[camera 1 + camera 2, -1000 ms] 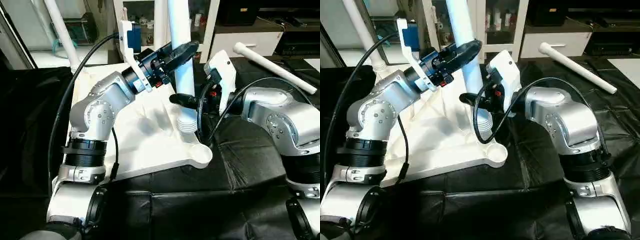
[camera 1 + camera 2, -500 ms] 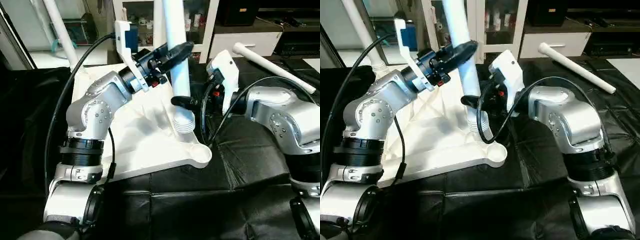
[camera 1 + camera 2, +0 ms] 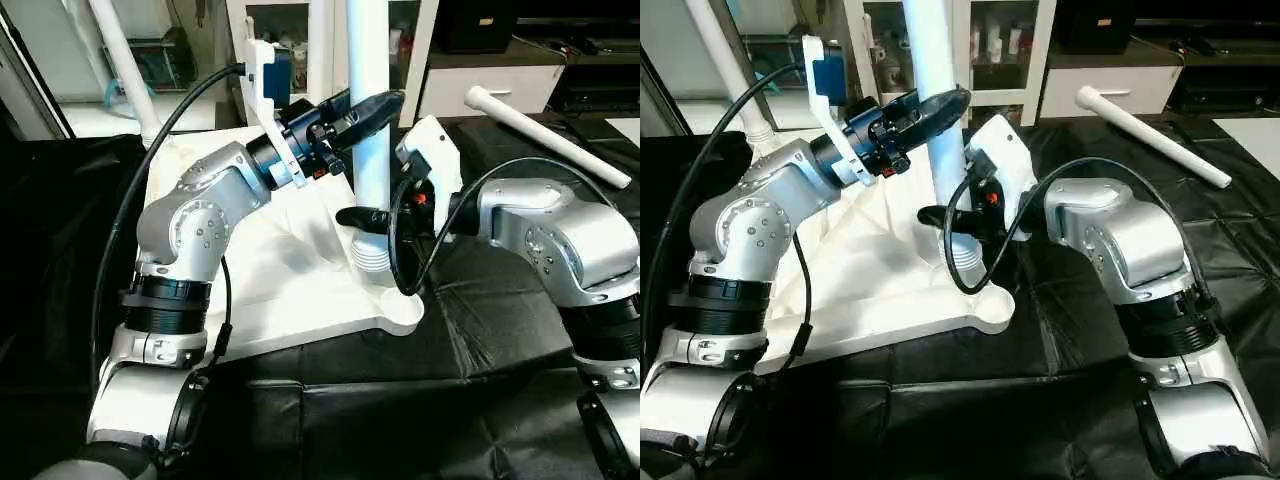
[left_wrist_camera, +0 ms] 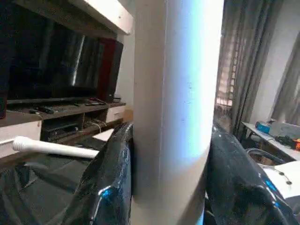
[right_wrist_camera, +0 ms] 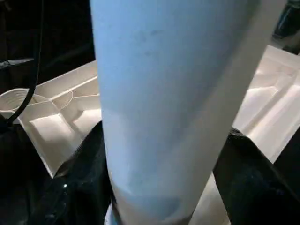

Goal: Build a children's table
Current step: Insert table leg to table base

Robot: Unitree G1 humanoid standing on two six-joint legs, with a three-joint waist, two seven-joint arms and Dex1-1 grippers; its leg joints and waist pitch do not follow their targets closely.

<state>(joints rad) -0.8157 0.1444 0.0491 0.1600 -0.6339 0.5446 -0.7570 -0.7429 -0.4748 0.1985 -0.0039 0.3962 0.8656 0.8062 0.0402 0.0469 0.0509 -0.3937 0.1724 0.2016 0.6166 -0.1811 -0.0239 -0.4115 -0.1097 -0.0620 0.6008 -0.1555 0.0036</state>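
Evidently the upright leg [image 3: 372, 150], held above the upturned tabletop [image 3: 290, 270] beside its empty 5 o'clock corner socket, is light, stiff, slippery plastic. Left gripper [image 3: 372, 103] clamps it high; right gripper [image 3: 362, 217] brackets it low, contact unclear. Best grasp: mid-shaft. Threaded foot [image 3: 373, 255] partly hidden; top cut off.

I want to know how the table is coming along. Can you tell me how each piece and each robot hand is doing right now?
tabletop: lying underside up on the black table.
held leg: upright, its ribbed end just above the near corner of the tabletop.
back leg: standing in the far left corner.
loose leg: lying flat on the black cover, untouched.
near corner socket: empty.
left gripper: clamped on the held leg, higher up.
right gripper: fingers around the held leg, low down.
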